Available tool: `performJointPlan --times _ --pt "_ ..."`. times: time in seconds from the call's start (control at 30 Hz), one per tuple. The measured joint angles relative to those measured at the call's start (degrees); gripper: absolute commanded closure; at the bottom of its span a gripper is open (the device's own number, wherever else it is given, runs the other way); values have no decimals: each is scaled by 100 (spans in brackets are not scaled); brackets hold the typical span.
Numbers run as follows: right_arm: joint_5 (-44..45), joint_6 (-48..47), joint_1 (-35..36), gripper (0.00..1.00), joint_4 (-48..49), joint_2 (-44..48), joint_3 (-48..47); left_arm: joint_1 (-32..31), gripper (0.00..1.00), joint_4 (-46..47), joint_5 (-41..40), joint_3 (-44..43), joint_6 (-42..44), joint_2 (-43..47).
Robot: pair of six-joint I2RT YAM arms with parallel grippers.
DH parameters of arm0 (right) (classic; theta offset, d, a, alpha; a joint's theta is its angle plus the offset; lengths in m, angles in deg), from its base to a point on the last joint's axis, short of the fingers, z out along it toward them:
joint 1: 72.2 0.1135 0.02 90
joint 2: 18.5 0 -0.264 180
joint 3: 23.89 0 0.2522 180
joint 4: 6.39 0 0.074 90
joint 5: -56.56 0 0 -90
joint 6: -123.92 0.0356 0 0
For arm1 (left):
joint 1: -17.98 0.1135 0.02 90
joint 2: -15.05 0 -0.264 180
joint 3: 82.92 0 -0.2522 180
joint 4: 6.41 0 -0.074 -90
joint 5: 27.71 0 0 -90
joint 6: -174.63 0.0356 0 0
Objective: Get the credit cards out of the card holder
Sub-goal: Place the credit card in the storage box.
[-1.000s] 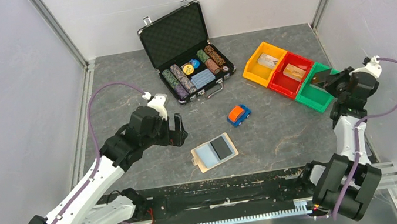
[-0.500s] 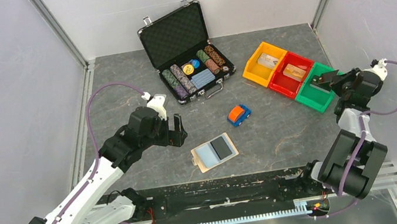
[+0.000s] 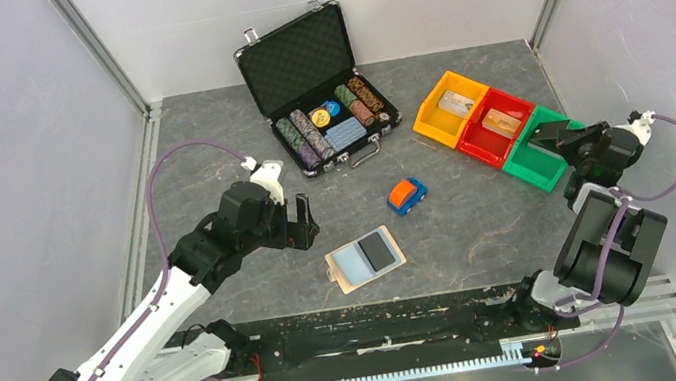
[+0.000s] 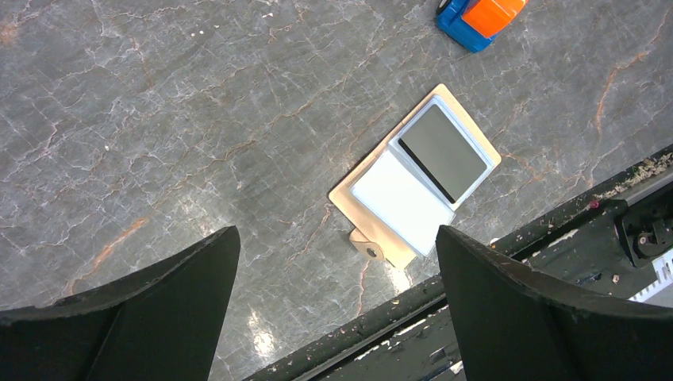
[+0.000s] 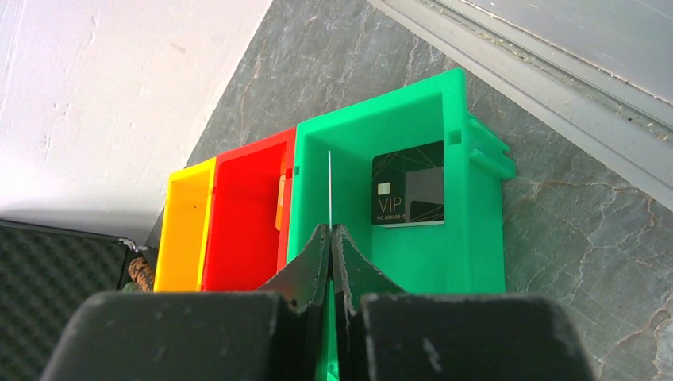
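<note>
The tan card holder (image 3: pixel 366 259) lies open on the table near the front edge. In the left wrist view, the holder (image 4: pixel 373 218) shows a pale blue face (image 4: pixel 401 202) on one half and a dark grey card (image 4: pixel 443 152) on the other. My left gripper (image 3: pixel 303 224) is open and empty, up and to the left of the holder (image 4: pixel 336 232). My right gripper (image 3: pixel 563 132) is shut on a thin card, seen edge-on (image 5: pixel 328 186), held over the green bin (image 5: pixel 456 238).
A black VIP card (image 5: pixel 409 186) lies in the green bin (image 3: pixel 534 161). Red (image 3: pixel 496 126) and yellow (image 3: pixel 448 105) bins adjoin it. An open black chip case (image 3: pixel 314 88) stands at the back. A blue and orange toy car (image 3: pixel 407 195) sits mid-table.
My right arm has folded lower and its wrist has swung right, while the gripper stays over the green bin with the card. My left arm has not moved.
</note>
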Motion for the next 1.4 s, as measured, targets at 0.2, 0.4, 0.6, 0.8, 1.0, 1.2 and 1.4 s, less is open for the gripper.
performJointPlan --times 0.2,0.4,0.6,0.8,1.0,1.2,1.4 --pt "39 188 0 100 481 -205 131 0 0 0 -2 2 0 0" --pt "107 326 2 100 807 -494 229 0 0 0 -2 2 0 -2" --pt "234 389 98 100 990 -662 236 0 0 -2 -2 2 0 -2" --pt "404 407 247 100 990 -837 234 0 0 -2 -2 2 0 -2" --pt "619 391 260 100 946 -859 164 0 0 -2 -2 0 0 0" --pt "706 363 260 100 951 -946 125 0 0 -2 0 2 0 15" --pt "688 385 299 97 1029 -1158 94 0 0 -2 0 0 0 13"
